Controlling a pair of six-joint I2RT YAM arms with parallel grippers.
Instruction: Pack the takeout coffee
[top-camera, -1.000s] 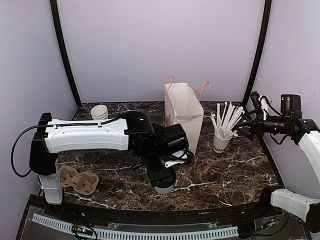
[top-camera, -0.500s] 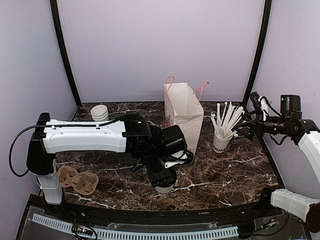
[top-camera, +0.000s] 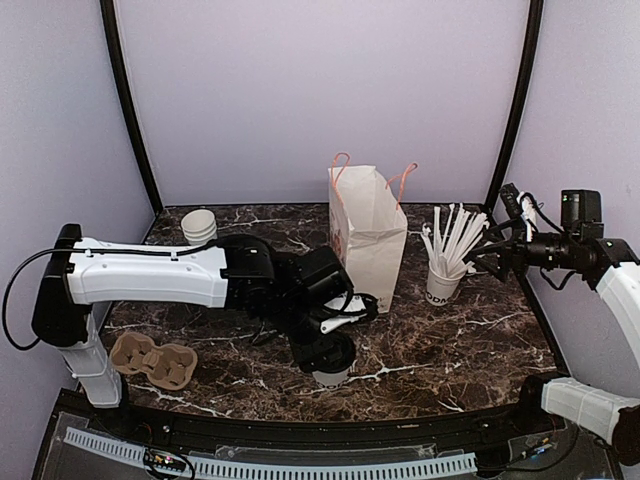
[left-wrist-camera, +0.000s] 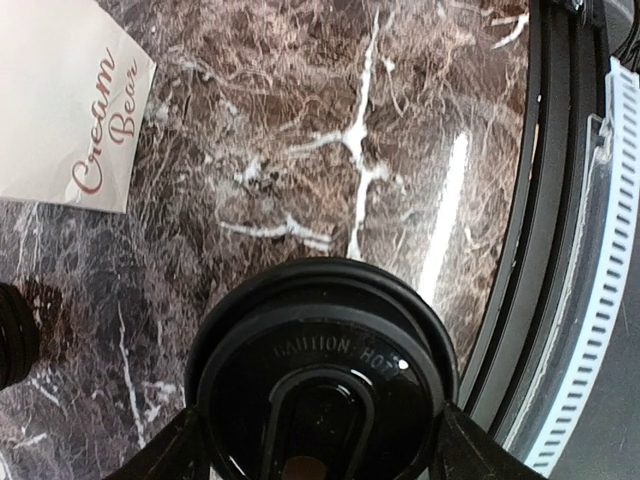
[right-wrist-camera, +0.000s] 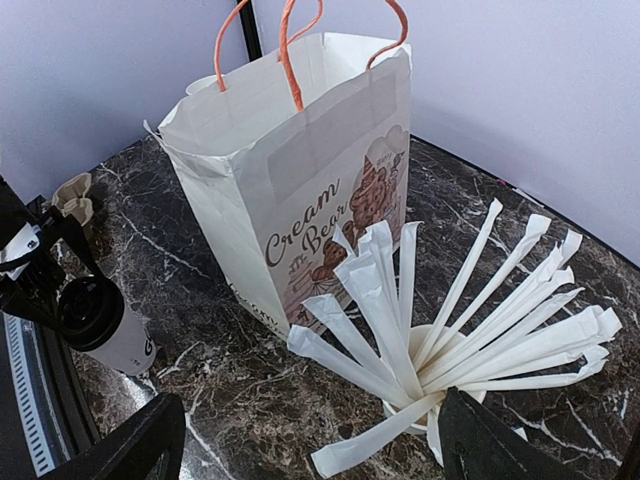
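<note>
from above: the left arm reached across the dark marble surface (top-camera: 450, 350), and the left end effector (top-camera: 330, 352) was down over the takeout coffee (top-camera: 332, 377). only the cup's white base showed beneath it. the cup stood upright on the surface near the front edge, outside the paper bag (top-camera: 368, 235) and apart from it. the bag stood upright farther back, orange handles up. a cup of straws (top-camera: 443, 282) sat just right of the bag. the nested white cups (top-camera: 199, 226) were at the back left, and a cardboard carrier (top-camera: 155, 360) lay at the front left. the right end effector (top-camera: 495, 255) hung in the air at the right side, above and beyond the straws.

left wrist view: the black lid (left-wrist-camera: 320, 370) filled the lower frame, "caution hot" embossed on it. the fingers (left-wrist-camera: 170, 455) sat against both sides of the lid, and the end effector was grasping the cup. a corner of the bag, lettered "cream bear", showed at top left.

right wrist view: its fingers (right-wrist-camera: 130, 440) were spread wide with nothing between them, so this end effector was released. the bag and straws were below, the bag's top open. the coffee stood at lower left on the surface, lid on, with the left arm's black parts around it.
</note>
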